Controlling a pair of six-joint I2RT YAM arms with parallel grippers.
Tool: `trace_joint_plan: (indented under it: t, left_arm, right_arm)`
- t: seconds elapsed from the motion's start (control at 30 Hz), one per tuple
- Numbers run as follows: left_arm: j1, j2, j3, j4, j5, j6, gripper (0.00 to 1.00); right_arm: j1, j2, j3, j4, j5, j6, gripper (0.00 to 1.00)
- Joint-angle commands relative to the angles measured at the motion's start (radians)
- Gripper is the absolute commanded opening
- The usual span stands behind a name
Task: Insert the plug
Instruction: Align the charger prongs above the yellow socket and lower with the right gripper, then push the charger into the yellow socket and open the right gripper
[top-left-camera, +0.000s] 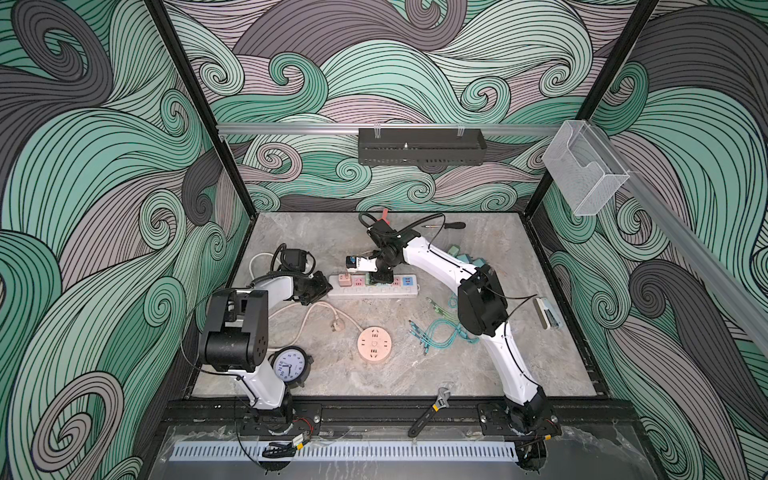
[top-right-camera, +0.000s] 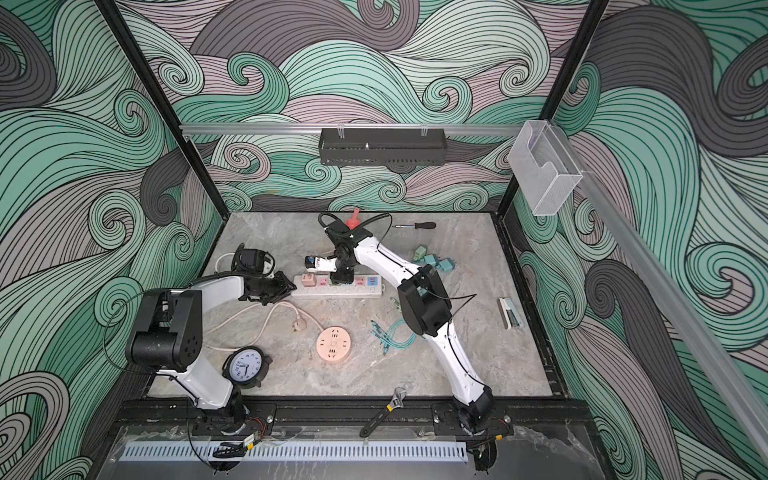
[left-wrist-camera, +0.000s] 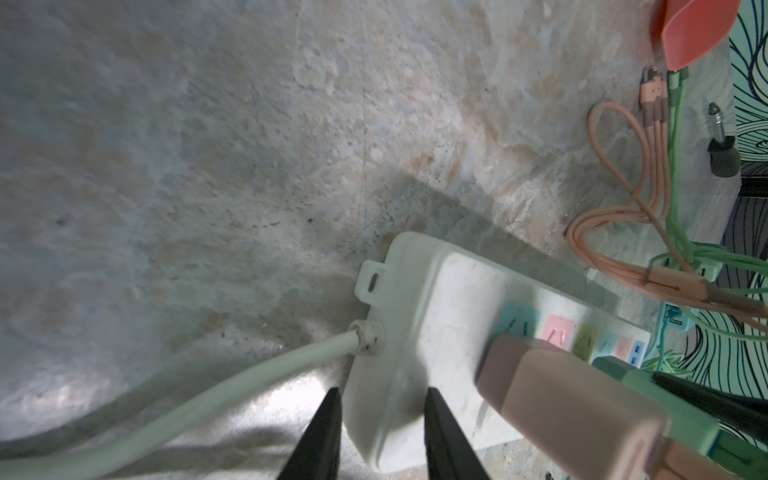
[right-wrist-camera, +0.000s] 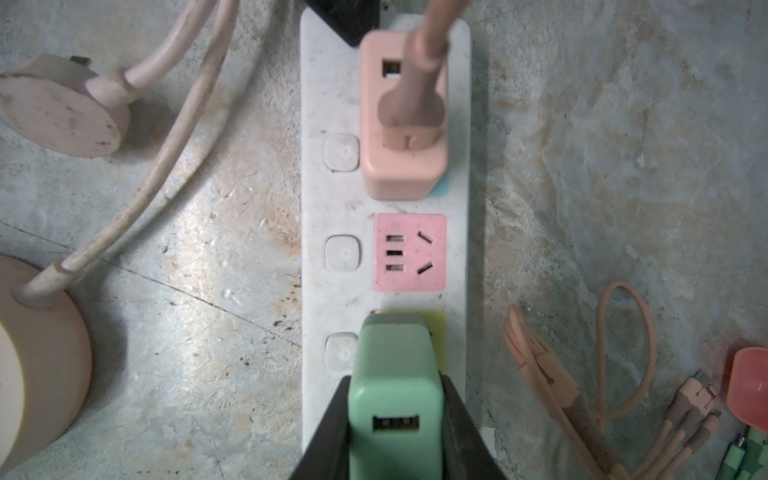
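Right gripper (right-wrist-camera: 395, 415) clamped on mint-green plastic USB charger plug (right-wrist-camera: 390, 357). Plug base over yellow socket (right-wrist-camera: 438, 332) of white plastic power strip (right-wrist-camera: 316, 199), just past fingertips. Looks not fully seated: hold plug square, push straight down, no rocking. Left gripper (left-wrist-camera: 381, 395) narrowly parted, one finger over strip's cord end, other off it; judged bracing, should bear down during push. No brand legible; only power icons on switch buttons (right-wrist-camera: 341, 253).
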Motion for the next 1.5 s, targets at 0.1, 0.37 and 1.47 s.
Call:
trace_joint_plan:
  t: [0.1,0.37,1.47]
  left_arm:
    - [0.012,-0.001,-0.011,0.009,0.009,0.008,0.33]
    - [0.012,0.005,-0.018,0.024,0.018,0.002,0.33]
    - [0.067,-0.343,-0.055,-0.121,-0.1,-0.078,0.52]
  right_arm:
    - [0.014,0.089,0.062,-0.042,0.042,-0.019,0.05]
    - [0.016,0.159,0.102,-0.083,0.095,-0.032,0.05]
    - [0.016,0.073,0.119,-0.094,0.06,0.072,0.42]
